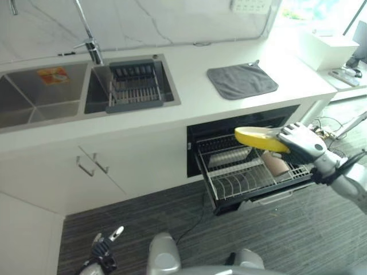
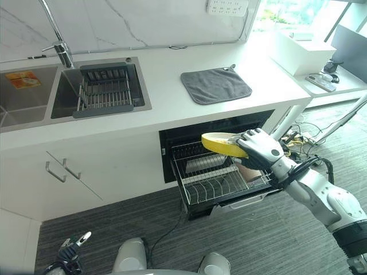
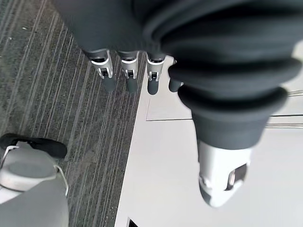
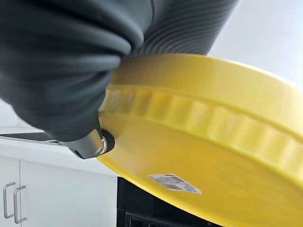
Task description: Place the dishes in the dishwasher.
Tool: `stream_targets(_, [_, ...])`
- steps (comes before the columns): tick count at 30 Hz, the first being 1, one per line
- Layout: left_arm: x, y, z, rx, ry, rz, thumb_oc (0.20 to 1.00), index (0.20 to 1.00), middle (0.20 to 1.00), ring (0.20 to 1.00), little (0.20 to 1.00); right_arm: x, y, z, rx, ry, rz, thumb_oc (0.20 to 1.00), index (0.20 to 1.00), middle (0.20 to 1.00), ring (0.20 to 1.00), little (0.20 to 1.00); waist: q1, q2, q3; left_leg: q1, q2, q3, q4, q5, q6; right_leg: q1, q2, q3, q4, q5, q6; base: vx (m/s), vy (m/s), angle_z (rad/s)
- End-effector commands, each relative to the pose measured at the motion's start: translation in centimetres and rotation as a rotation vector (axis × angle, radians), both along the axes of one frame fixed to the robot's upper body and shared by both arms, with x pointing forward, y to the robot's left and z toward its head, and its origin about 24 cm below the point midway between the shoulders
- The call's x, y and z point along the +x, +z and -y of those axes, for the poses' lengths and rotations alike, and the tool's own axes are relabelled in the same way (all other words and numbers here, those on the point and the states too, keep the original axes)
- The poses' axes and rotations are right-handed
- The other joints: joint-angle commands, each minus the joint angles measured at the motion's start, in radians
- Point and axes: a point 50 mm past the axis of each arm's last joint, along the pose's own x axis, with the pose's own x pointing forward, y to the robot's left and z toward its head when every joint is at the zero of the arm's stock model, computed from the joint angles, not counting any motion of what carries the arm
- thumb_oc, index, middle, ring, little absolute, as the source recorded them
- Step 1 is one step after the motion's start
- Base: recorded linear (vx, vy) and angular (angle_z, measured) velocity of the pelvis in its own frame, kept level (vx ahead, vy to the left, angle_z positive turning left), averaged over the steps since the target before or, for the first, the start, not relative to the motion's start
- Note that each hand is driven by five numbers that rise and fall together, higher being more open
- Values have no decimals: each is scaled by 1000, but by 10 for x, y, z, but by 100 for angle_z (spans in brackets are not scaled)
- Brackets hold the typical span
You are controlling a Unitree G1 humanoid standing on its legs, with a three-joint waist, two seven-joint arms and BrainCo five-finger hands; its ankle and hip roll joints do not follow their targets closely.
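Note:
My right hand is shut on the rim of a yellow plate and holds it nearly flat, tilted a little, above the pulled-out wire rack of the open dishwasher. The right wrist view has the yellow plate close up, underside and a small label facing the camera, with the thumb against its edge. A brownish cup lies in the right part of the rack, just under the plate. My left hand hangs low by the floor with its fingers straight and relaxed, holding nothing.
A dish rack sits in the right sink basin, under the tap. A grey cloth lies on the white counter above the dishwasher. White cabinet doors stand to the dishwasher's left. The floor is grey striped carpet.

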Motion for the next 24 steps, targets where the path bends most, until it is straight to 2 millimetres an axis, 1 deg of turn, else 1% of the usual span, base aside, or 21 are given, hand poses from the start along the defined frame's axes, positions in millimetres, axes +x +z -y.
stream_targets(1, [10,11,-10,46,-46,29,1000,1000,1000,1000,1000,16,15,8,135,-82,135,200,200,200,200,200,37,6,1,88,69,-49,21,-44,-30,9,-29,28,-17,62,2,75,-8,3])
stream_targets(3, [11,11,-9,44,-62,29,1000,1000,1000,1000,1000,20,2,11,151,-116,101,200,200,200,200,200,43,10,7,83,74,-56,33,-43,-31,0,-38,27,1,62,4,67,-14,1])
stream_targets(5, [11,12,-7,41,-78,29,1000,1000,1000,1000,1000,22,-14,10,133,-129,60,200,200,200,200,200,50,16,17,69,85,-67,70,-49,-33,-22,-53,29,49,53,7,92,-31,7])
stream_targets(6, [10,12,-8,41,-81,27,1000,1000,1000,1000,1000,23,-19,9,128,-135,46,200,200,200,200,200,53,18,20,61,88,-72,83,-51,-35,-33,-59,32,68,50,8,90,-36,14])
stream_targets(8, [9,12,-8,37,-84,26,1000,1000,1000,1000,1000,27,-27,8,121,-153,28,200,200,200,200,200,58,23,27,45,92,-81,107,-58,-37,-48,-68,37,97,41,9,61,-34,11])
stream_targets(9, [9,12,-8,37,-84,26,1000,1000,1000,1000,1000,27,-27,8,121,-152,28,200,200,200,200,200,58,22,26,44,92,-81,108,-59,-37,-49,-68,37,98,41,9,56,-42,6])
stream_targets(12, [10,14,-9,32,-98,33,1000,1000,1000,1000,1000,35,-38,9,125,-192,13,200,200,200,200,200,70,33,36,22,97,-95,135,-61,-43,-73,-87,40,136,31,17,59,-37,4])
stream_targets(14, [9,14,-10,30,-96,33,1000,1000,1000,1000,1000,39,-42,9,119,-207,6,200,200,200,200,200,76,38,40,11,100,-102,153,-66,-46,-84,-98,42,155,26,19,72,-35,6])
stream_targets(16, [7,15,-11,33,-103,33,1000,1000,1000,1000,1000,44,-40,13,125,-232,-1,200,200,200,200,200,81,48,45,-6,104,-114,173,-66,-52,-104,-111,46,181,20,20,81,-19,5])
stream_targets(17, [6,16,-11,31,-106,32,1000,1000,1000,1000,1000,48,-38,12,94,-225,8,200,200,200,200,200,84,55,49,-23,104,-124,191,-70,-55,-126,-121,57,203,15,24,58,0,4])
stream_targets(21, [7,17,-11,24,-107,37,1000,1000,1000,1000,1000,55,-33,11,53,-231,16,200,200,200,200,200,91,62,50,-34,106,-132,201,-69,-62,-148,-136,68,224,12,30,45,4,3])
stream_targets(24, [8,17,-10,19,-115,41,1000,1000,1000,1000,1000,60,-32,17,49,-267,14,200,200,200,200,200,99,65,51,-34,107,-136,198,-66,-66,-151,-143,67,229,12,33,40,-6,0])
